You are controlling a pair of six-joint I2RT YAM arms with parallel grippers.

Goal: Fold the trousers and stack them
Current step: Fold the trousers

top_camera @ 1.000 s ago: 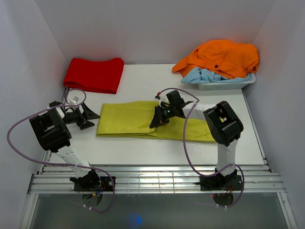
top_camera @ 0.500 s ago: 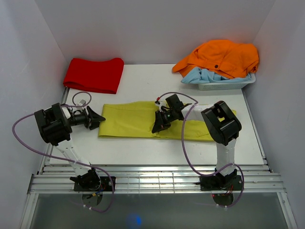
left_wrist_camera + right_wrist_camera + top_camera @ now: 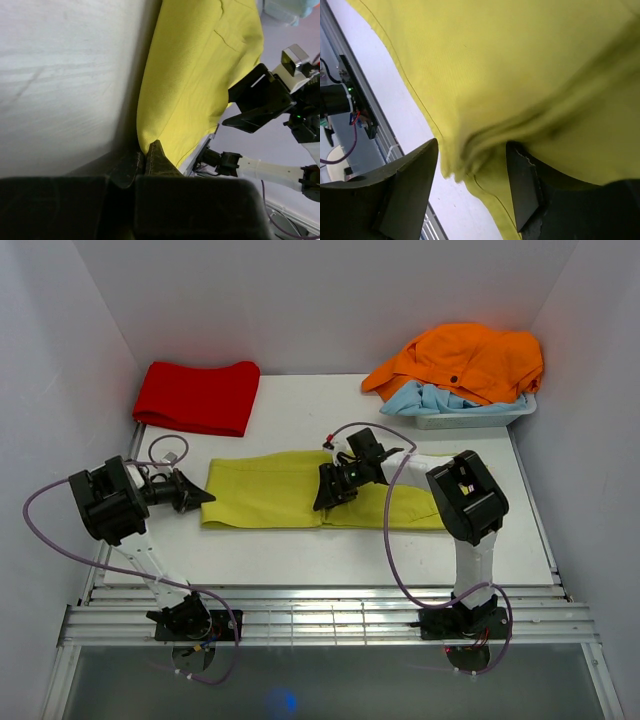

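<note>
The yellow-green trousers [image 3: 265,490] lie folded lengthwise across the middle of the white table [image 3: 300,550]. My left gripper [image 3: 205,498] is at their left end. In the left wrist view its fingers [image 3: 149,150] are pressed together, and the edge of the cloth [image 3: 195,75] meets their tips. My right gripper [image 3: 325,500] is over the middle of the trousers near the front edge. In the right wrist view its jaws [image 3: 471,150] stand apart, with a loose fold of the yellow cloth [image 3: 520,60] hanging between them.
A folded red cloth [image 3: 197,397] lies at the back left. At the back right an orange garment [image 3: 465,360] is heaped over a light blue one [image 3: 420,400] in a white bin [image 3: 470,421]. White walls close in both sides. Metal rails [image 3: 320,620] run along the near edge.
My left gripper moved right to the trousers' left end and went from open to shut there. My right gripper opened and let go of the fold it held.
</note>
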